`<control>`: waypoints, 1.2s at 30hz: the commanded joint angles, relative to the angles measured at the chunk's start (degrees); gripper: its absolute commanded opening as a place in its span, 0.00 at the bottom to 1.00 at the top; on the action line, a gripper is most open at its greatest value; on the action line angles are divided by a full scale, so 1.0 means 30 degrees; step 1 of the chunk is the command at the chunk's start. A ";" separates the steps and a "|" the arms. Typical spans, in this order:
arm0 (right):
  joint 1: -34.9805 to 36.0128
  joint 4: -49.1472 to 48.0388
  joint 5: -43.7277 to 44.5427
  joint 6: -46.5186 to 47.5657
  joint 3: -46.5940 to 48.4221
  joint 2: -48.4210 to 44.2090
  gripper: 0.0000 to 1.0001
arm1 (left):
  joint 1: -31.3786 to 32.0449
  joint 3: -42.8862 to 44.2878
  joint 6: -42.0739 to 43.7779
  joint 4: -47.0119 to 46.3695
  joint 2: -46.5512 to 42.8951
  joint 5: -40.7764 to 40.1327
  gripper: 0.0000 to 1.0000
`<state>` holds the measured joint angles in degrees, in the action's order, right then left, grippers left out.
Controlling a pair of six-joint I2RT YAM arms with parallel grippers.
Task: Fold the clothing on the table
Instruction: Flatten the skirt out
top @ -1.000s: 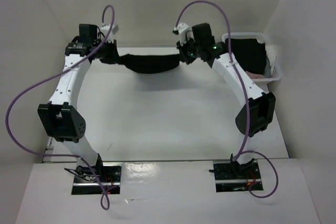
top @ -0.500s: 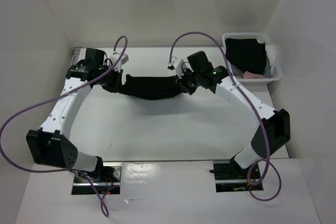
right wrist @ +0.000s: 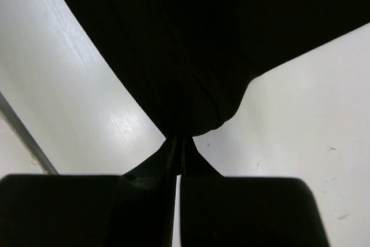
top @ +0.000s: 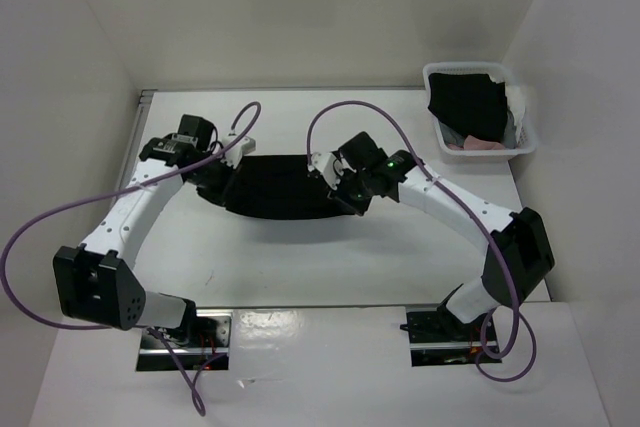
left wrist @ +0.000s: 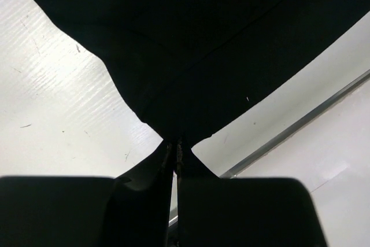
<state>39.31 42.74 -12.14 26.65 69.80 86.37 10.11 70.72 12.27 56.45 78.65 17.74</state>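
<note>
**Step in hand.** The clothing (top: 280,189) lies stretched across the middle of the counter (top: 330,257), well apart from the basket (top: 462,68) in the far right corner. The left claw (top: 215,175) holds its left end and the right claw (top: 338,187) its right end. This reads as the lay-down stage of a fold: the cloth is held taut between two grips, low over the counter.

**Claw state.** Both claws are clamped on the clothing. In each wrist view the fingers stand together and the fabric gathers to a pinch at the tips.

**Next move.** Judged requirements:
1. Move both claws together so the tension stays even.
2. Set the held edge down without bunching.
3. Release only once the cloth rests flat.

**View differences.**
- The top view shows the full span, both arms and the basket. It does not show the pinch.
- The left wrist view shows the pinch point and the rail (left wrist: 300,124) beyond the cloth.
- The right wrist view shows its own pinch point.
- The gripped ends do not touch the counter.
</note>
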 commanded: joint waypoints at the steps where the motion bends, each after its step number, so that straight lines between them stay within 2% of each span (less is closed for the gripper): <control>1: -0.0095 -0.0826 0.1438 -0.0066 -0.0034 -0.0547 0.00 | -0.0059 0.0392 0.0655 -0.0153 0.0441 -0.1047 0.07; 5: -0.0095 -0.1032 0.1848 -0.0066 0.0347 0.0153 0.15 | -0.0059 0.1125 0.0479 -0.0358 0.1554 -0.1049 0.10; 6: -0.0095 -0.1034 0.2082 -0.0066 0.0347 0.0156 0.24 | -0.0059 0.1125 0.0479 -0.0532 0.1730 -0.0846 0.15; 8: -0.0095 -0.1239 0.2258 -0.0066 0.0347 0.0361 0.40 | -0.0059 0.0922 0.0769 -0.0534 0.1732 -0.0670 0.21; 11: -0.0095 -0.0659 0.1562 -0.0066 0.0550 0.0158 0.49 | -0.0059 0.0714 0.1704 0.0049 0.1323 -0.0172 0.23; 16: 0.0080 0.1160 0.0209 0.0197 0.1223 -0.0835 0.55 | -0.0059 0.1122 0.3991 0.2447 -0.0842 0.1787 0.25; 19: 0.0080 0.1136 0.0294 0.0197 0.1051 -0.1773 0.57 | 0.0117 0.1330 0.4493 0.2923 -0.2220 0.1793 0.28; 23: 0.0080 0.0052 0.1613 -0.0445 0.0610 -0.2537 0.57 | 0.0117 0.0866 0.3497 0.1432 -0.3305 -0.0340 0.37; 29: 0.0080 -0.0592 0.1791 -0.0887 0.0786 -0.2307 0.57 | 0.0117 0.0451 0.1915 0.0376 -0.1148 -0.0551 0.40; 34: 0.0256 -0.1471 0.2172 -0.1238 0.0612 -0.1543 0.57 | 0.0351 -0.0514 0.0924 -0.1293 0.0323 -0.2948 0.40; 36: 0.1012 -0.1648 0.2930 -0.1238 0.0434 -0.1309 0.57 | 0.0351 -0.0721 0.0743 -0.1471 0.0792 -0.3363 0.40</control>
<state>39.86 41.67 -5.80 23.86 70.72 81.60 10.76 69.08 17.06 54.59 80.62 11.40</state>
